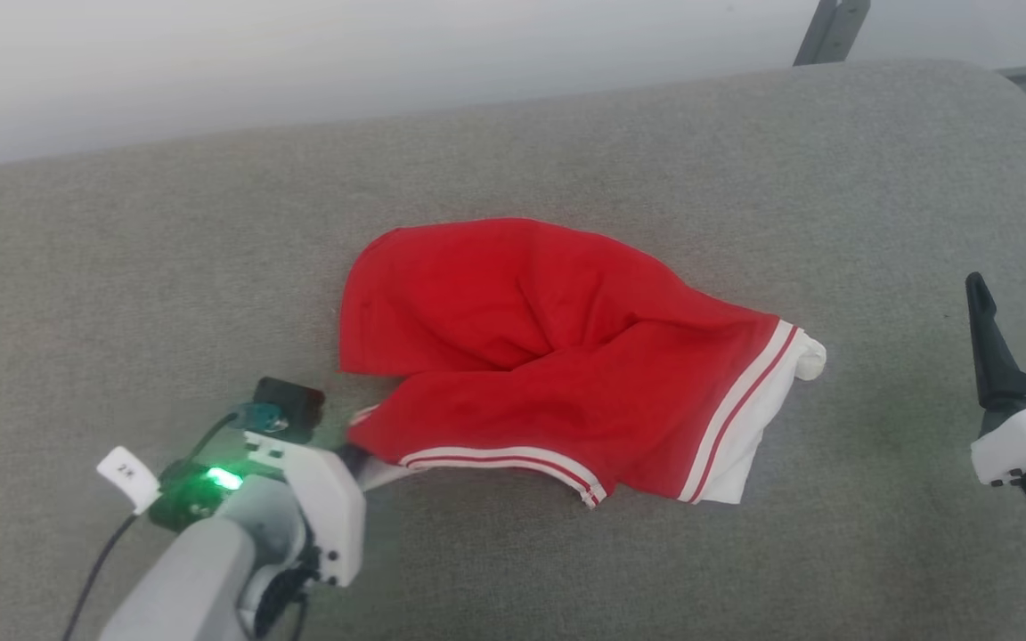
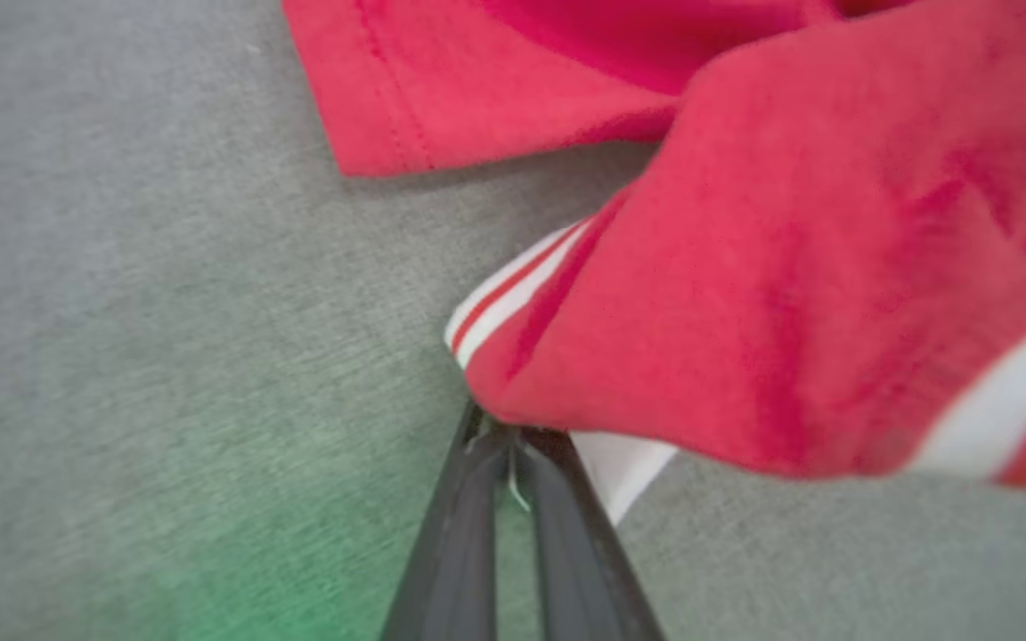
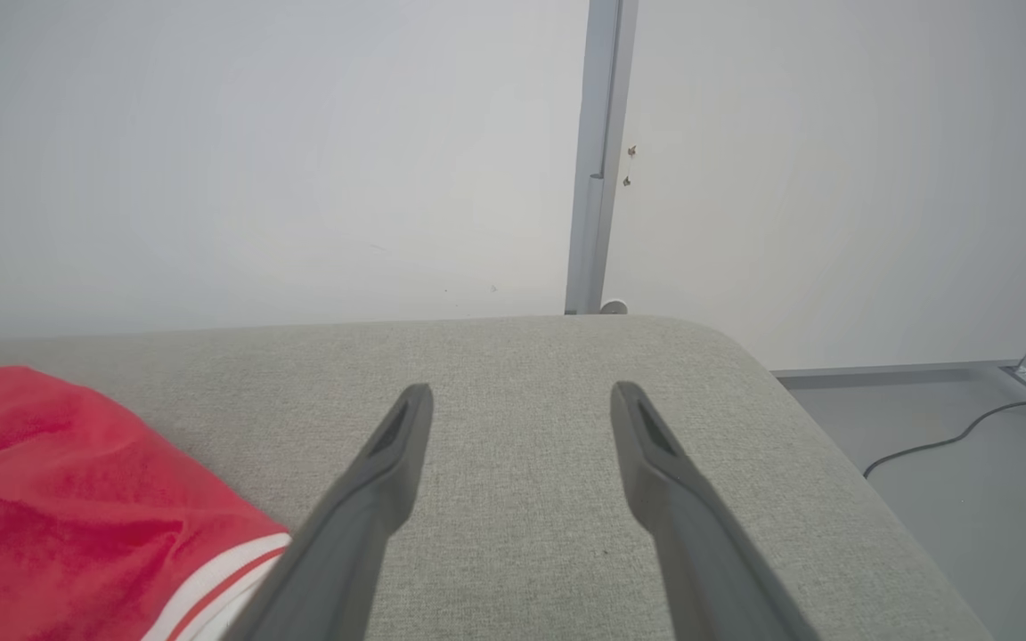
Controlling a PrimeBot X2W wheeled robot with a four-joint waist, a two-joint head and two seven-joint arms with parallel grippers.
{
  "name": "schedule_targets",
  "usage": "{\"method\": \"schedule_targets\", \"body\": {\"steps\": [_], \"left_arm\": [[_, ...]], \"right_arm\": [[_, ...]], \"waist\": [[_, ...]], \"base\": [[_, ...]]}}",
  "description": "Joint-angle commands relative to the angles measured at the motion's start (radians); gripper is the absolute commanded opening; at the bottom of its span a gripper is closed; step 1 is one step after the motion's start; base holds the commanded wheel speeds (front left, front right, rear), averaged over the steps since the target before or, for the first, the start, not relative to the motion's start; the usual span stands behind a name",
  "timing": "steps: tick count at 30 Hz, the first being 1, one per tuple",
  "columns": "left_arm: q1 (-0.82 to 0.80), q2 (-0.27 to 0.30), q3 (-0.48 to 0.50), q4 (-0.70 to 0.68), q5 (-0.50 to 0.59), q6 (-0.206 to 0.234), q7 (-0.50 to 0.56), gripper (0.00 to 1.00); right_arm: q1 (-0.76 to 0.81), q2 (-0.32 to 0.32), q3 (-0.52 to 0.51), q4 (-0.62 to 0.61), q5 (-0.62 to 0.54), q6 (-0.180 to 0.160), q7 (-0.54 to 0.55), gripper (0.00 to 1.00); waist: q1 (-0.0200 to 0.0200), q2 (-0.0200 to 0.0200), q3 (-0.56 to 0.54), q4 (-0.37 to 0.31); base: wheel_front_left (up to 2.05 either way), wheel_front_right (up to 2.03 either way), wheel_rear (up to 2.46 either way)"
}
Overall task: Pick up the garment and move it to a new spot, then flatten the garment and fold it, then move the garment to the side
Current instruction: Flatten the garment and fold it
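One step of the task is barely begun, and all the rest is left. The soft bright-red fabric garment with white cuff panels and red-and-white stripe trim [image 1: 557,356] lies crumpled about mid-way along the broad grey woven-fabric cushion [image 1: 166,267]. It is bunched into ridges, with one cuffed end pointing toward the robot's right and another striped hem along its near edge. It is neither flat nor folded, and most of it rests on the cushion, so I judge the pick-up to be at its very start.

The left gripper [image 1: 360,460] reaches in low at the garment's near-left corner. In the left wrist view its two long dark fingers [image 2: 455,534] are pressed together, with their tips at the edge of the cloth where a white cuff panel [image 2: 615,463] tucks under the red. It reads as pinched shut on that corner of the garment. How much cloth lies between the tips is hidden by the fold above them.

The right gripper [image 1: 1014,283] stands well apart from the garment, near the cushion's right end. Its fingers are spread wide with nothing between them, and the right wrist view shows bare cushion in the gap.

Left to do, by my reckoning: lift and carry the garment to a new spot, spread it flat, fold it, then set it to the side
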Motion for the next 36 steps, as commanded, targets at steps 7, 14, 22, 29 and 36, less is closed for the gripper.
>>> {"method": "schedule_targets", "body": {"steps": [7, 14, 22, 29, 36], "left_arm": [[-0.009, 0.098, 0.031, -0.030, 0.060, 0.041, -0.096, 0.00], [0.046, 0.212, 0.071, -0.134, 0.085, 0.069, -0.132, 0.00], [0.192, 0.291, 0.093, -0.313, 0.056, 0.100, -0.092, 0.00], [0.336, 0.298, 0.079, -0.423, 0.006, 0.120, -0.034, 0.15], [0.329, 0.251, 0.026, -0.359, -0.027, 0.083, 0.004, 0.33]], "right_arm": [[0.020, 0.006, -0.025, 0.004, -0.030, 0.000, -0.008, 1.00], [0.043, 0.023, -0.035, -0.004, -0.053, 0.000, 0.001, 1.00], [0.064, 0.034, -0.034, -0.011, -0.069, 0.000, 0.012, 1.00], [0.078, 0.040, -0.032, -0.016, -0.066, 0.000, 0.022, 1.00], [0.067, 0.038, -0.021, -0.016, -0.056, 0.000, 0.032, 1.00]], "waist": [[0.0000, -0.0001, -0.029, 0.039], [0.0000, -0.0001, -0.061, 0.071], [0.0000, -0.0001, -0.078, 0.088], [0.0000, -0.0001, -0.070, 0.100], [0.0000, -0.0001, -0.055, 0.104]], "base": [[0.00, 0.00, 0.00], [0.00, 0.00, 0.00], [0.00, 0.00, 0.00], [0.00, 0.00, 0.00], [0.00, 0.00, 0.00]]}}
